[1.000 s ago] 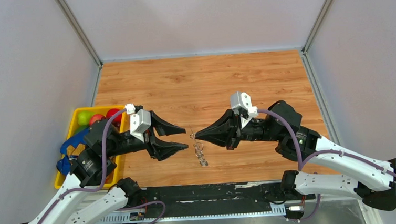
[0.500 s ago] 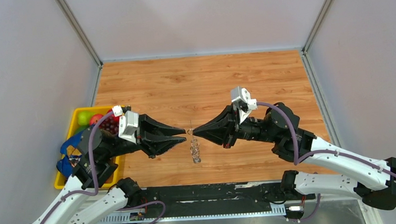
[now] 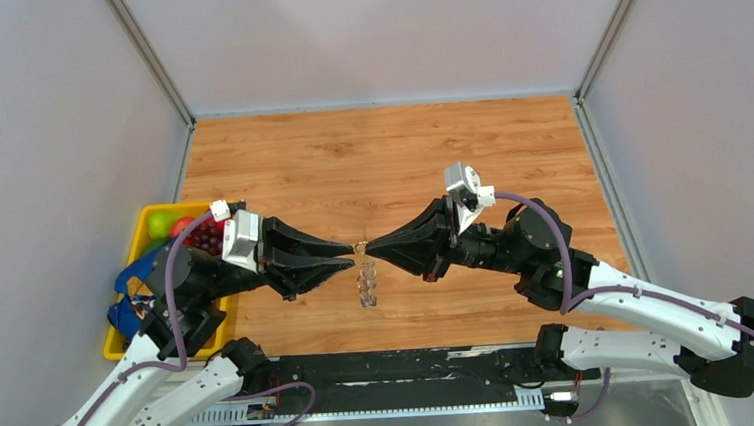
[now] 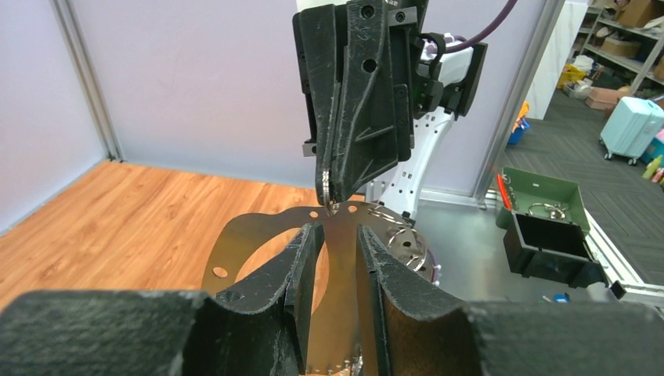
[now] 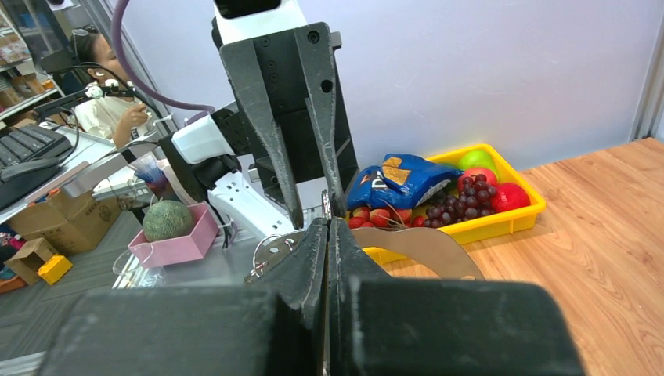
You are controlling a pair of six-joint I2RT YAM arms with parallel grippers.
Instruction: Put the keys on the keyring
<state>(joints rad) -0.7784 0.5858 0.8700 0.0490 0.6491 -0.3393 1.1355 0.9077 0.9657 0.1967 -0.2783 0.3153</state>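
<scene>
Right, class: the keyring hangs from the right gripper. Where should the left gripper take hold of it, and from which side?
Probably the narrow strip of the keyring, just below where the right gripper is shut on its top. Come in level from the left: that strip hangs free and lies between the open fingers of the left gripper, so closing there should catch it.

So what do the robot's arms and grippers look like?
The left arm and right arm have white links and black joints, each trailing a purple cable. The left gripper and right gripper are black, with tapered pointed fingers and a white camera block.
</scene>
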